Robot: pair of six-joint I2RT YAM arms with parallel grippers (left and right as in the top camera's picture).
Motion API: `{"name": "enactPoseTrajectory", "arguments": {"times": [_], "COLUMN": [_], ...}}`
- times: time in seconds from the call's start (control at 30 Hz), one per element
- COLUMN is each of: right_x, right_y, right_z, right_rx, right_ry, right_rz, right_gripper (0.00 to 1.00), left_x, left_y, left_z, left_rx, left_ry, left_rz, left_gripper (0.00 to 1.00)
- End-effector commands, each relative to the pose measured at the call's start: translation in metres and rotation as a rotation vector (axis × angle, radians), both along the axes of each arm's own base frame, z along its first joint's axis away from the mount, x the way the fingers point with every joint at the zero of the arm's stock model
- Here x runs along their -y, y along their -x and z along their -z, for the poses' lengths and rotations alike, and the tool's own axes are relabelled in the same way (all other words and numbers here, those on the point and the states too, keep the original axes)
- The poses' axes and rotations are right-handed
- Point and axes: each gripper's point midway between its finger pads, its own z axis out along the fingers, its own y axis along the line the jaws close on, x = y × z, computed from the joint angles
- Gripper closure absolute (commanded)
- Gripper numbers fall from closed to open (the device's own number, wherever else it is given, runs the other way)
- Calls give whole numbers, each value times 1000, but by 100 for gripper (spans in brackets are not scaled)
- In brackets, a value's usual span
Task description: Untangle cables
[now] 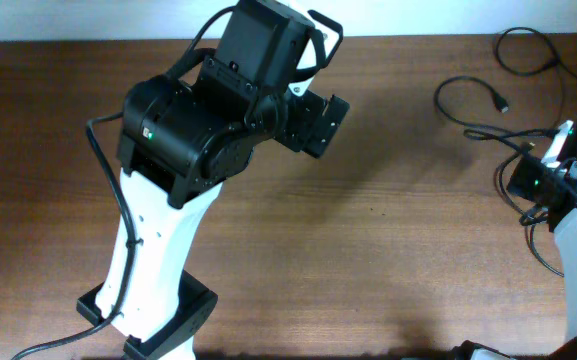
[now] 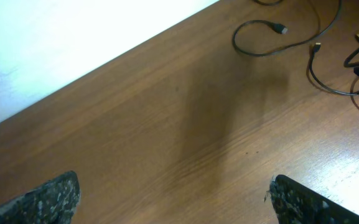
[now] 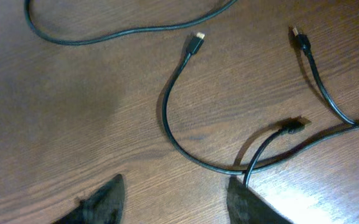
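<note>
While the left claw (image 2: 176, 199) hangs wide apart over the table (image 2: 167, 124), well left of the right claw (image 3: 176, 199), that claw's jaws also stand apart, cables (image 3: 165, 115) lying loose and crossing each other just beyond it.

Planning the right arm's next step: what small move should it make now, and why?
Likely shift the right gripper sideways and close on the dark-plug cable where it crosses the curved cable. The jaws stand apart among the cables, holding nothing, and that crossing is the nearest overlap in the right wrist view.
</note>
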Motion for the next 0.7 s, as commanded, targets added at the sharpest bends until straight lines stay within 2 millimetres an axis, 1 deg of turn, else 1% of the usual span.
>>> {"name": "enactPoseTrajectory", "arguments": {"times": [0.0, 0.03, 0.07, 0.17, 0.2, 0.23, 0.27, 0.3, 0.33, 0.4, 0.43, 0.5, 0.57, 0.6, 0.67], "right_x": [-3, -3, -3, -5, -3, 0, 3, 4, 6, 9, 10, 11, 10, 9, 8], "right_y": [11, 13, 18, 23, 23, 23, 21, 16, 11, 2, -1, -10, -16, -18, -23], "right_z": [-22, -28, -42, -59, -66, -68, -70, -69, -68, -57, -48, -28, -4, 4, 27], "right_rx": [45, 60, 93, 136, 160, 167, 174, 183, 187, 170, 149, 111, 58, 43, -2], "right_ry": [12, 21, 43, 64, 83, 97, 108, 109, 111, 104, 95, 69, 34, 21, -11], "right_rz": [12, 14, 21, 24, 29, 36, 44, 41, 40, 35, 35, 25, 14, 8, 0], "right_gripper": [58, 58, 58, 57, 51, 49, 43, 39, 39, 39, 39, 40, 39, 39, 39], "left_x": [0, 0, 0, 0, 0, 0, 0, 0, 0, 0, 0, 0, 0, 0, 0], "left_y": [3, 3, 3, 3, 3, 3, 3, 3, 3, 3, 3, 3, 3, 3, 3], "left_z": [-2, -2, -2, -2, -2, -2, -2, -2, -2, -2, -2, -2, -2, -2, -2], "left_rx": [5, 5, 5, 5, 5, 5, 5, 5, 5, 5, 5, 5, 5, 5, 5], "left_ry": [-4, -4, -4, -4, -4, -4, -4, -4, -4, -4, -3, -3, -3, -3, -4], "left_rz": [16, 17, 17, 16, 17, 17, 17, 17, 17, 17, 17, 17, 17, 17, 17], "left_gripper": [1, 1, 1, 1, 1, 1, 1, 1, 1, 1, 1, 1, 1, 1, 1]}}
